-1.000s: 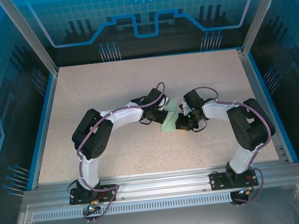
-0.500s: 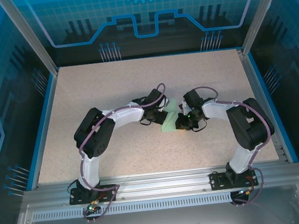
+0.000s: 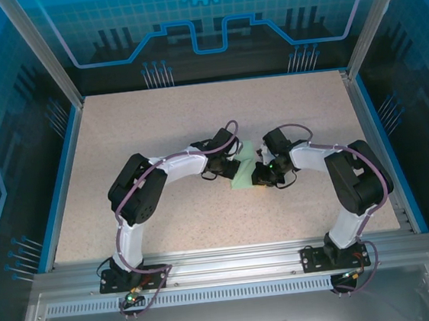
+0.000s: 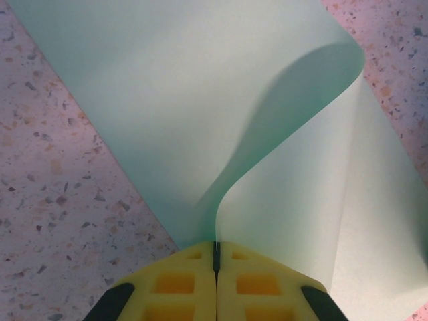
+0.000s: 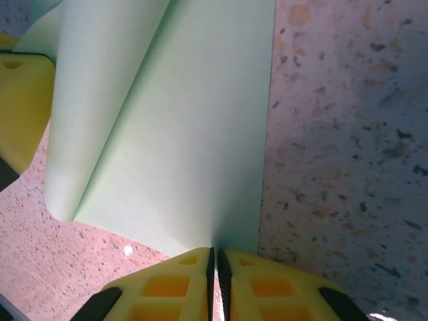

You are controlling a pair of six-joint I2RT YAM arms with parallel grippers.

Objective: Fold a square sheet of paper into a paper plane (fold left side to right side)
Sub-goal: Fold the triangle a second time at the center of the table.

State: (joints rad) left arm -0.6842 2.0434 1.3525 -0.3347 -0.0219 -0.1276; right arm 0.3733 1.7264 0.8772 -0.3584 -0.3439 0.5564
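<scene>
The square sheet of paper, pale mint green, lies at the table's middle between both grippers. My left gripper is shut on one edge of the sheet, which rises from the jaws and curls over itself in a soft loop with no crease. In the right wrist view my right gripper is slightly open at the near edge of the sheet, which lies flat there, its rolled-over part at the left. A yellow finger of the left gripper shows beyond that roll. No paper plane shape is formed.
The speckled beige table is bordered by a blue rim and glass walls. The two arms bend inward, their wrists close together near the sheet. An aluminium rail runs along the near edge.
My left elbow has crept slightly to the right, but the gripper has barely moved. The right arm has stayed put.
</scene>
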